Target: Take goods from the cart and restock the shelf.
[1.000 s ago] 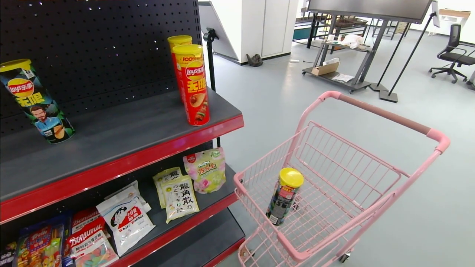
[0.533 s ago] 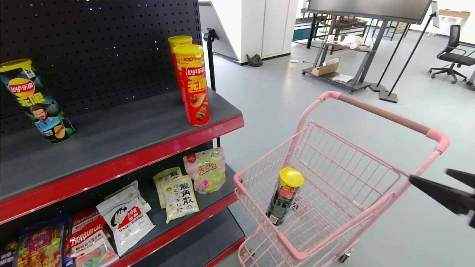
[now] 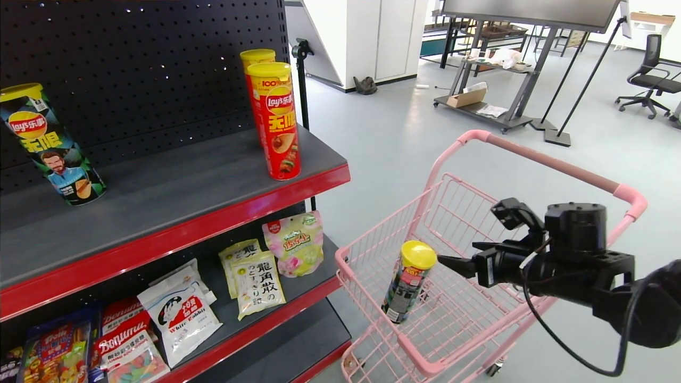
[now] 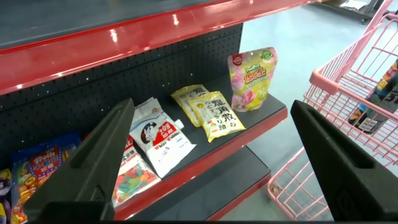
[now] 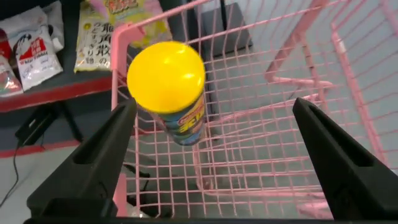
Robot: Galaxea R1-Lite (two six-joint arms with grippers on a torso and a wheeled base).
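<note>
Standing upright in the cart point(image 3: 532, 154), the can point(image 5: 166, 78) is being framed just ahead of the right claw point(image 5: 211, 106), whose jaws are being held wide open and empty. Three more cans point(image 3: 274, 122) are sitting on the shelf point(image 3: 159, 181), well to its left; pickup is not yet being made.

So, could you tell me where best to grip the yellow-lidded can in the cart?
Probably the upper body of the can, just under its lid, coming from the middle of the cart: it stands near-upright in the wire corner.
</note>
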